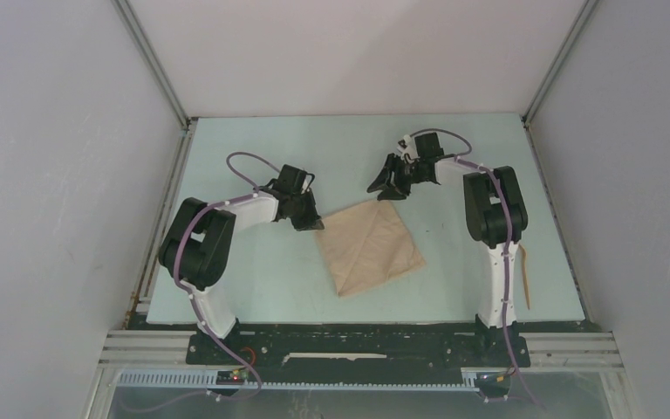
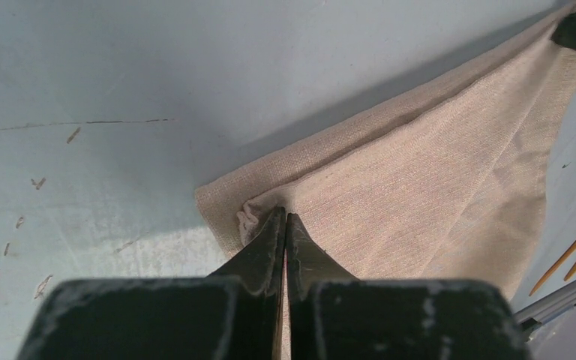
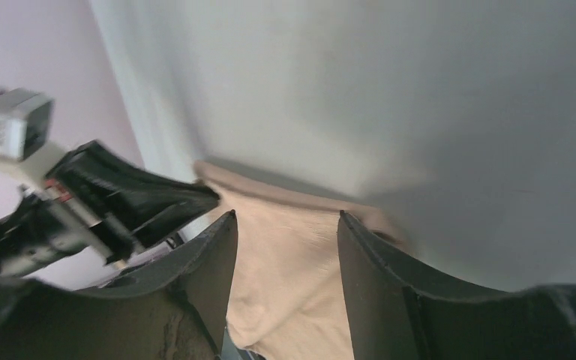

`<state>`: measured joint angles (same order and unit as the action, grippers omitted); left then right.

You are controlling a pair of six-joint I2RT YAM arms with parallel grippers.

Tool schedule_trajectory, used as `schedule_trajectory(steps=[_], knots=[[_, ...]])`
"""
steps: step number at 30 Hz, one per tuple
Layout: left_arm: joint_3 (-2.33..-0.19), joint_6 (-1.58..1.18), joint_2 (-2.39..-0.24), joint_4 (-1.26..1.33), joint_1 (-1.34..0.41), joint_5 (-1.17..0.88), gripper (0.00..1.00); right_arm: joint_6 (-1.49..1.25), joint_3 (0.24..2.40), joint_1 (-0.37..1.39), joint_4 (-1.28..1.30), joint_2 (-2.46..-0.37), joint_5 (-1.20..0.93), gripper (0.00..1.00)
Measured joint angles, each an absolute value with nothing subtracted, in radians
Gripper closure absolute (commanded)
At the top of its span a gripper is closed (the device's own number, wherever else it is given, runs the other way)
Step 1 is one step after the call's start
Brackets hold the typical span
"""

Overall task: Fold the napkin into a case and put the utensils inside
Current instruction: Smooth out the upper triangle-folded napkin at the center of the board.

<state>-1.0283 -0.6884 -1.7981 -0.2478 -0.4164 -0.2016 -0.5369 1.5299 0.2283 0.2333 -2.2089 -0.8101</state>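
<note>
NAPKIN FOLD UNDER WAY: On the pale tabletop (image 1: 253,288), the napkin (image 1: 371,249) is seen lying partly folded at the centre, one corner pointing to the far side, while the utensils (image 1: 526,278) are set well apart from it at the right edge, near the right arm (image 1: 493,209). The left jaws are pressed together on the puckered corner of the napkin's upper layer at its left point; a thin strip of cloth is caught between them, and the layer beneath lies flat on the tabletop. The right jaws are spread above the far corner, with nothing between them and cloth showing below the gap. The step in hand is judged to be a fold of the upper layer across the cloth toward the case, which is not yet formed. For it to be done well, only the top layer should be lifted, and lifted low, so that the bottom layer is not dragged along. The corner is best carried in a straight line to the opposite edge and laid flush before the pinch is let go. The far corner may need to be pinned by the right jaws so that the napkin is not slid or turned. The crease should be pressed flat, since a slack pocket would be hard for such thin utensils to enter.
</note>
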Motion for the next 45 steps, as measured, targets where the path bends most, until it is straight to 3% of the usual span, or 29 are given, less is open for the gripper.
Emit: schedule_trajectory(steps=[11, 16, 21, 29, 45], knots=[[-1.028, -0.689, -1.807, -0.228, -0.416, -0.207, 1.0, -0.47, 1.525, 0.193, 0.383, -2.151, -0.669, 0.36], [-1.028, -0.689, -1.811, -0.223, -0.416, -0.213, 1.0, -0.436, 1.432, 0.235, 0.441, -1.901, -0.577, 0.33], [-1.023, -0.691, -1.814, -0.207, -0.416, -0.214, 1.0, -0.546, 1.18, 0.426, 0.25, -1.697, -0.698, 0.32], [-1.009, -0.7, -1.814, -0.184, -0.409, -0.224, 1.0, -0.749, 1.026, 0.649, -0.035, -1.881, -0.798, 0.34], [-0.997, -0.71, -1.811, -0.166, -0.399, -0.237, 1.0, -0.815, 0.834, 0.684, -0.271, -1.912, -0.856, 0.36]])
